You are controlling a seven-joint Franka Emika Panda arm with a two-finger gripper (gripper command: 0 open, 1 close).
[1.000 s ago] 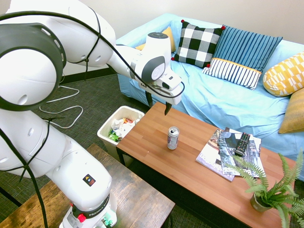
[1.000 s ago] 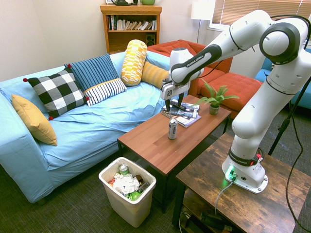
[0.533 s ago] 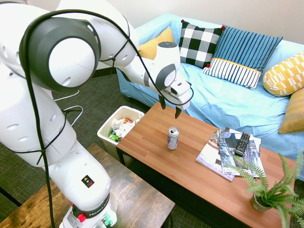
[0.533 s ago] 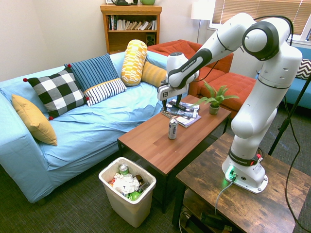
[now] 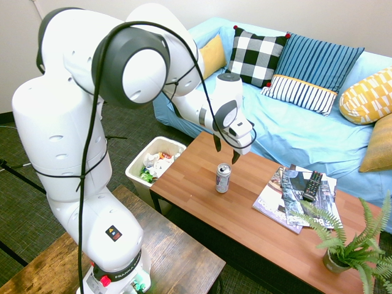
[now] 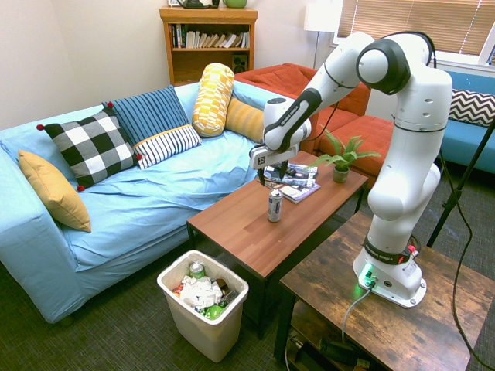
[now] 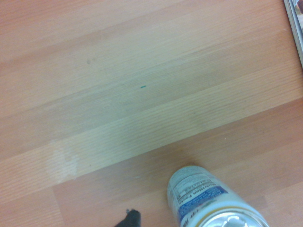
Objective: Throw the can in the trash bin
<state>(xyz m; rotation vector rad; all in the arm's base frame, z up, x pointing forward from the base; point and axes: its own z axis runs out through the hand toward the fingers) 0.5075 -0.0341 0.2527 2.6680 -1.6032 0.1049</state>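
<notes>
The can (image 5: 223, 177) is silver with reddish marks, and close up (image 7: 214, 202) its label looks white with blue print, though that is blurry. The coffee table (image 5: 202, 202) is warm brown wood. The sofa (image 6: 147, 201) is light blue. One pillow (image 5: 254, 56) has black and white checks. The trash bin (image 6: 213, 332) is cream white.

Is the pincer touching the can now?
Apart. In the first exterior view the open pincer hangs above the can, which stands upright on the coffee table; a gap shows between them.
</notes>
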